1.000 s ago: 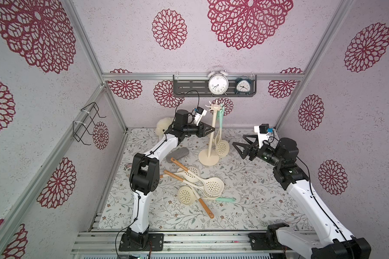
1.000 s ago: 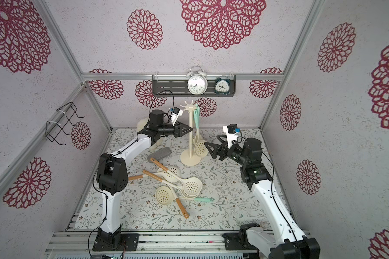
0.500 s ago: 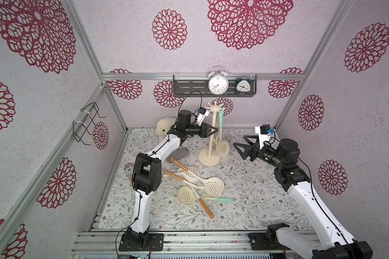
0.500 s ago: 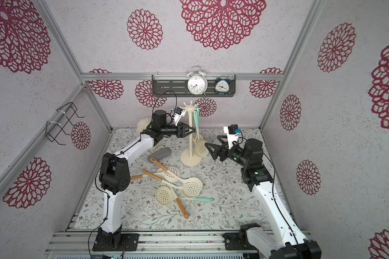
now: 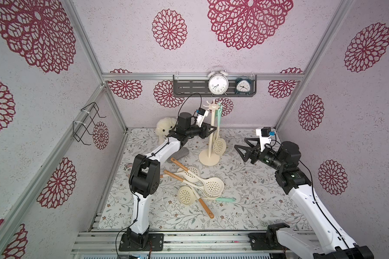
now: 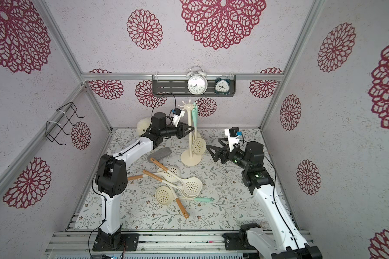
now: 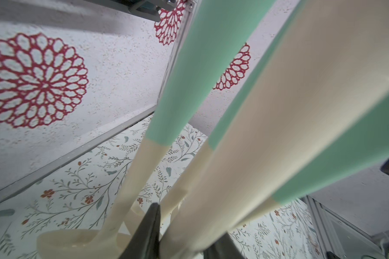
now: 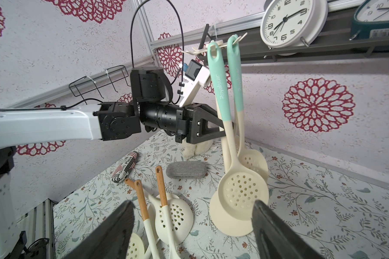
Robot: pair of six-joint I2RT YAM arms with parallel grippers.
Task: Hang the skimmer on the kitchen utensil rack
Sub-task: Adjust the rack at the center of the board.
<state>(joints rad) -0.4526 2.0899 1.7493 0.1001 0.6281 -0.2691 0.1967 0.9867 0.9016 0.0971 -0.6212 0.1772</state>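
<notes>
Floral mat point(image 5: 245, 179); left claw point(image 5: 213, 129) astride rack point(image 5: 209, 144)

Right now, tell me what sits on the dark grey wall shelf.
A white twin-bell alarm clock and a smaller teal clock stand on the shelf. Whatever lies behind them is covered.

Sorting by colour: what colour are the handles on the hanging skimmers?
Mint green handles, clearest in the right wrist view.

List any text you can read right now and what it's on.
"Royalstar": mint handle of the front hanging skimmer.
"GURG Place": flag-print roll.
"1" to "12": white alarm clock face.
Barcode label on the teal clock: too small to read.
</notes>
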